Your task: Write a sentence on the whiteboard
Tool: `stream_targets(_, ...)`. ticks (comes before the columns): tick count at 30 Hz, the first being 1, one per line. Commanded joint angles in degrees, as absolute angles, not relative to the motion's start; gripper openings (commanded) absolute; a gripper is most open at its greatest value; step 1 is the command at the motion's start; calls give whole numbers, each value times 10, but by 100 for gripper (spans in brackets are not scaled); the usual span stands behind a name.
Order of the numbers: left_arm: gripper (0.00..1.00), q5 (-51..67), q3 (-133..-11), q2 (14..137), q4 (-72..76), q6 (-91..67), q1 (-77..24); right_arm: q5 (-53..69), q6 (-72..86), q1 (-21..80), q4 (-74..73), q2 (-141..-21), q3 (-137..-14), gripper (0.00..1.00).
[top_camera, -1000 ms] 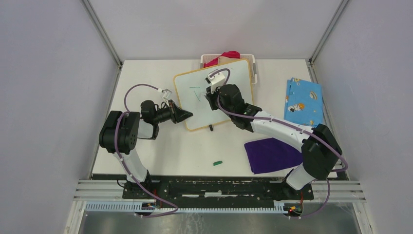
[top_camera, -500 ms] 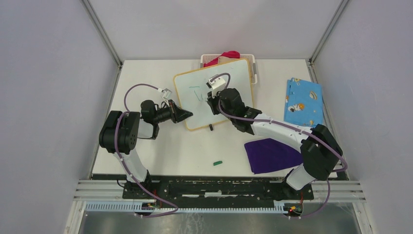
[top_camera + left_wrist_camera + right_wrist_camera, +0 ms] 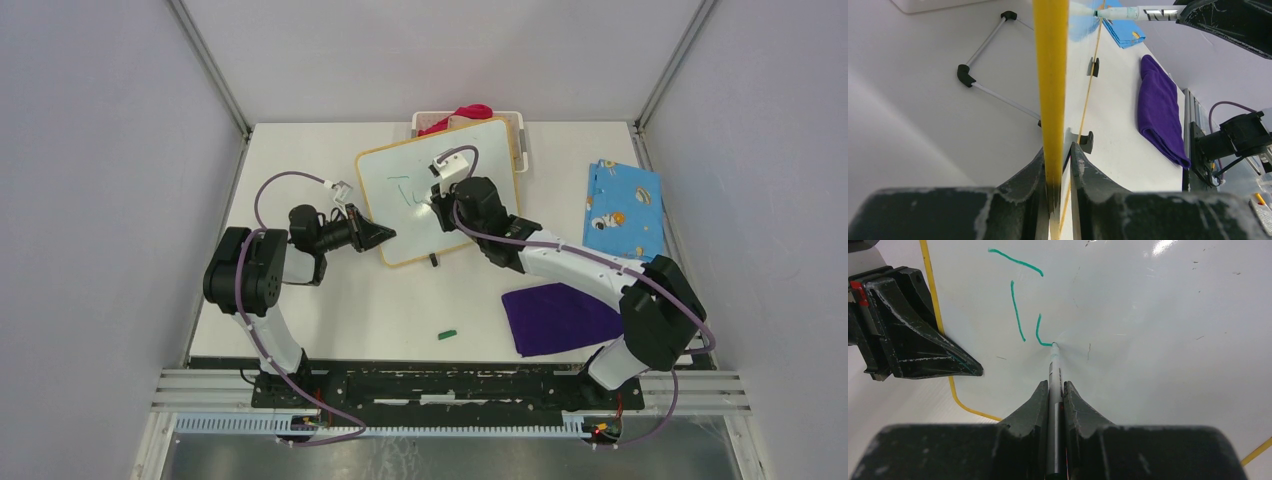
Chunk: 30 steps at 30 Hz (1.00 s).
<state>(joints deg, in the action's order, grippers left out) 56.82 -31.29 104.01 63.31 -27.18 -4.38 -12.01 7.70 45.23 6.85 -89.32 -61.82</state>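
Note:
The whiteboard (image 3: 480, 160) with its yellow-orange frame lies tilted at the table's middle back. My left gripper (image 3: 385, 236) is shut on its left edge, which runs between the fingers in the left wrist view (image 3: 1050, 75). My right gripper (image 3: 437, 205) is shut on a marker (image 3: 1054, 370) whose tip touches the board (image 3: 1158, 315). The sentence (image 3: 1020, 305) is only a few green strokes: a "T" and a partial curve ending at the tip. The marker tip also shows in the left wrist view (image 3: 1120, 13).
A white basket (image 3: 520, 128) with red cloth sits behind the board. A blue patterned cloth (image 3: 622, 208) lies at the right, a purple cloth (image 3: 558, 318) near the right arm's base. A small green cap (image 3: 446, 334) lies near the front edge.
My right gripper has moved a little right and to the front with the marker, and a new green curved stroke has appeared beside the "T". The left gripper has not moved.

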Motion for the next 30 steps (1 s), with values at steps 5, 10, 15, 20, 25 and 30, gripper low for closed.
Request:
stream_targets(5, 22, 534, -320, 1049, 625, -265, -40, -119, 78, 445, 76, -896, -673, 0)
stream_targets(10, 22, 535, -321, 1050, 625, -265, -40, -107, 78, 446, 75, -905, -686, 0)
stream_targets(15, 22, 535, -321, 1050, 624, -265, -40, -95, 78, 448, 72, -913, -693, 0)
stream_targets(20, 22, 535, -321, 1050, 624, -265, -40, -88, 76, 452, 74, -916, -696, 0)
stream_targets(25, 22, 535, -322, 1050, 624, -265, -40, -86, 76, 457, 70, -924, -705, 0)
stream_targets(30, 22, 535, -322, 1050, 623, -266, -40, -109, 75, 457, 63, -922, -705, 0)
